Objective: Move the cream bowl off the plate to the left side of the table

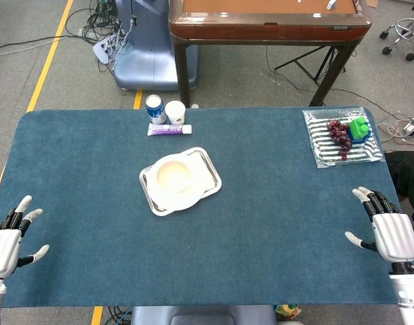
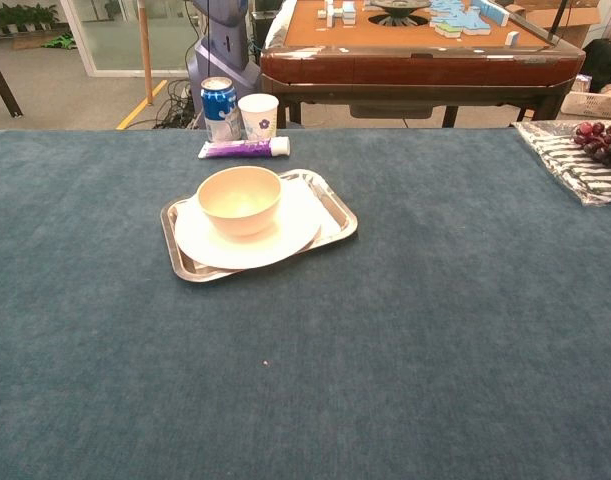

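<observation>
A cream bowl (image 1: 173,173) (image 2: 239,199) stands upright on a white plate (image 1: 202,181) (image 2: 285,236), which lies in a metal tray (image 1: 207,161) (image 2: 337,214) near the table's middle. My left hand (image 1: 9,237) hovers at the near left edge with fingers spread, holding nothing. At the near right edge my right hand (image 1: 386,227) is likewise spread and empty. Both hands are far from the bowl. The chest view shows neither hand.
A blue can (image 1: 155,109) (image 2: 220,108), a paper cup (image 1: 175,112) (image 2: 258,115) and a purple tube (image 1: 169,128) (image 2: 243,148) sit behind the tray. Grapes (image 1: 339,136) and a green block (image 1: 359,128) lie on a striped cloth in a clear plastic bag at the far right.
</observation>
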